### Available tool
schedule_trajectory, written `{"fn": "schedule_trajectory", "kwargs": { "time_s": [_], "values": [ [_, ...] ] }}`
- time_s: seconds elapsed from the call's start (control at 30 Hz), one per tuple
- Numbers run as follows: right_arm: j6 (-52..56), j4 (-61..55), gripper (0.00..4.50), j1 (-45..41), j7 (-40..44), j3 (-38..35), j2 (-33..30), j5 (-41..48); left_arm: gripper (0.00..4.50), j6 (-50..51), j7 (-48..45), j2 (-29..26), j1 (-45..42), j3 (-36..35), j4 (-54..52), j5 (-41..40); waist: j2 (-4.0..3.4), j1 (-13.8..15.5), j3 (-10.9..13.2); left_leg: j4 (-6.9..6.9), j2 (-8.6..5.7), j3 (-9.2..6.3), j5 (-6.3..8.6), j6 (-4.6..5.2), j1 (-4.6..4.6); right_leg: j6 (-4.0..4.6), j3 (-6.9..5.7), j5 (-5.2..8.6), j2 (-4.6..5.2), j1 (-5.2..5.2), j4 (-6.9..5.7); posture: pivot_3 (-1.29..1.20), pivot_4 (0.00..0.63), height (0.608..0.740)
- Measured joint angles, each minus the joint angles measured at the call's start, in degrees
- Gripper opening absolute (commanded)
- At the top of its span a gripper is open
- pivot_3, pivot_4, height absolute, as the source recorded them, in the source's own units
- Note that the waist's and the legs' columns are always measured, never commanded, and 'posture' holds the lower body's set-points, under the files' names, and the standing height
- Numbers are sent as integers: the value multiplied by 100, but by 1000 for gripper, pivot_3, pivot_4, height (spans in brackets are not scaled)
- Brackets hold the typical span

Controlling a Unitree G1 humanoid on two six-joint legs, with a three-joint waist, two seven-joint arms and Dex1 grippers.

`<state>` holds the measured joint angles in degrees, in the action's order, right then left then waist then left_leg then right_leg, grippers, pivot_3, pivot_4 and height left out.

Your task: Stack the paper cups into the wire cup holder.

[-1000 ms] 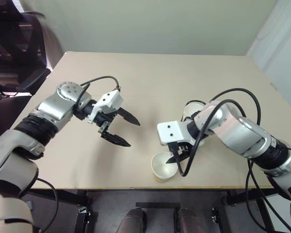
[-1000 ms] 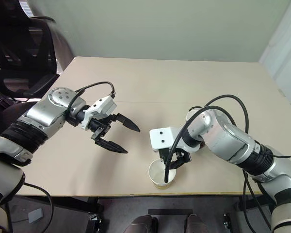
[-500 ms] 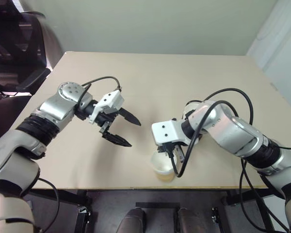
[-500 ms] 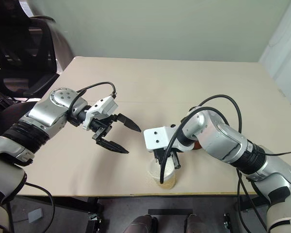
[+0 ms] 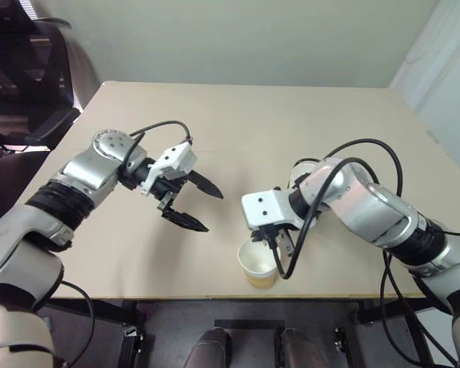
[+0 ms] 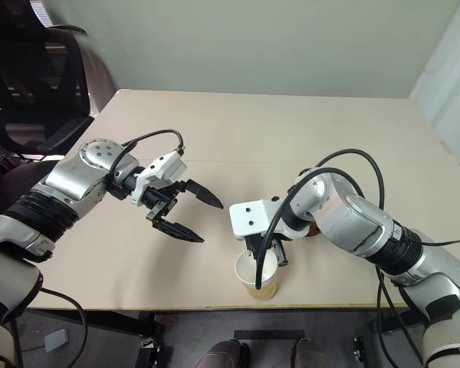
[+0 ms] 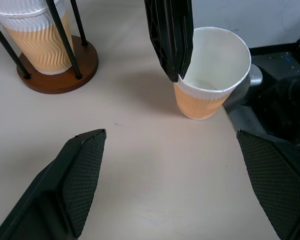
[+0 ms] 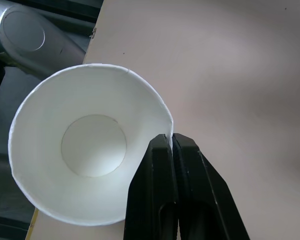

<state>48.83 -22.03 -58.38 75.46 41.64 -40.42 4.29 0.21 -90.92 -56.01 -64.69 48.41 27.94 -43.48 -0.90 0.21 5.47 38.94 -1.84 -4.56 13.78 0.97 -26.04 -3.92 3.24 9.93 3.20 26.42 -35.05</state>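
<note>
right hand (image 8: pixel 171 142) now pinched on rim of cup (image 6: pixel 255 274), was open a second ago | cup at near table (image 6: pixel 100 253) edge | left hand (image 6: pixel 195 221) wide, empty | holder (image 7: pixel 57 75) has cups | next: lift, carry over

A beige table (image 5: pixel 238 123) stood against a plain pale wall (image 5: pixel 238 38), a black office chair (image 6: pixel 38 84) (partly shadowed) at its far left corner, dark floor (image 6: pixel 192 337) below.

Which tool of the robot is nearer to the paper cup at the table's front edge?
Right. The right tool is shut on the rim of the paper cup. The left tool hangs open over the table, apart from the cup, to its left.
</note>
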Motion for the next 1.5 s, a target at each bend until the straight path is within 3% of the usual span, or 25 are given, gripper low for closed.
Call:
{"fn": "schedule_trajectory", "kwargs": {
  "time_s": [0.13, 0.17, 0.23, 0.37, 0.67, 0.77, 0.9, 1.27, 1.5],
  "values": [
    [27, -62, 7, 9, 0, -4, -81, -1, 4500, -7, 0, 0, 0, 0, 4, 0, 0, 0, 0, 0, 0, 0, 0, 0, 0, 0, 0, 0, 0, 0, -1, 0, 150, 740],
    [27, -64, 180, 9, 0, -4, -92, -2, 4500, -7, 0, 0, 0, 0, 6, 0, 0, 0, 0, 0, 0, 0, 0, 0, 0, 0, 0, 0, 0, 0, -1, 0, 150, 740],
    [33, -67, 595, 22, 4, -3, -101, -2, 4500, -6, 0, 1, -1, 0, 6, 0, 0, 0, 0, 0, 0, 0, 0, 0, 0, -1, 0, 0, 0, 0, -1, 0, 150, 740],
    [62, -68, 1994, 50, 37, 0, -119, -5, 4500, 26, 0, 24, -39, 0, 6, 4, 1, 1, 1, 0, 0, 0, 0, 0, 0, -1, 0, 0, 0, 0, 0, 0, 150, 740],
    [46, -69, 1994, 50, 162, 82, -210, -103, 4500, 49, 0, 37, -60, 0, -1, 0, 1, 1, 2, 0, 0, 0, 0, 0, 0, -2, 0, -1, 0, 0, 0, 0, 150, 740],
    [17, -48, 1444, 47, 190, 153, -186, -143, 4500, 38, 0, 26, -60, 0, -1, -8, 1, 1, 2, 0, 0, 0, 0, 0, 0, -2, 0, -1, 0, 0, 0, 0, 150, 740],
    [-95, 31, 88, 47, 242, 247, -145, -228, 4500, 22, 0, 26, -59, 0, 2, -9, 1, 1, 2, 1, 0, 0, 0, 0, 0, -2, 0, -1, 0, 0, 0, 0, 150, 740],
    [-222, 81, 36, -12, 532, 207, -286, -225, 4500, 20, 0, 33, -59, 0, 4, -8, 1, 1, 2, 2, 0, 0, 0, 0, 0, 0, 0, 0, 0, -2, 0, 0, 150, 740],
    [-211, 79, 36, -205, 887, -334, -929, -57, 4500, 25, 0, 64, -60, -5, 15, -15, 3, 10, 5, 0, 0, 0, 1, -1, -1, 4, 0, 2, 1, -2, 2, 0, 150, 740]
  ]
}}
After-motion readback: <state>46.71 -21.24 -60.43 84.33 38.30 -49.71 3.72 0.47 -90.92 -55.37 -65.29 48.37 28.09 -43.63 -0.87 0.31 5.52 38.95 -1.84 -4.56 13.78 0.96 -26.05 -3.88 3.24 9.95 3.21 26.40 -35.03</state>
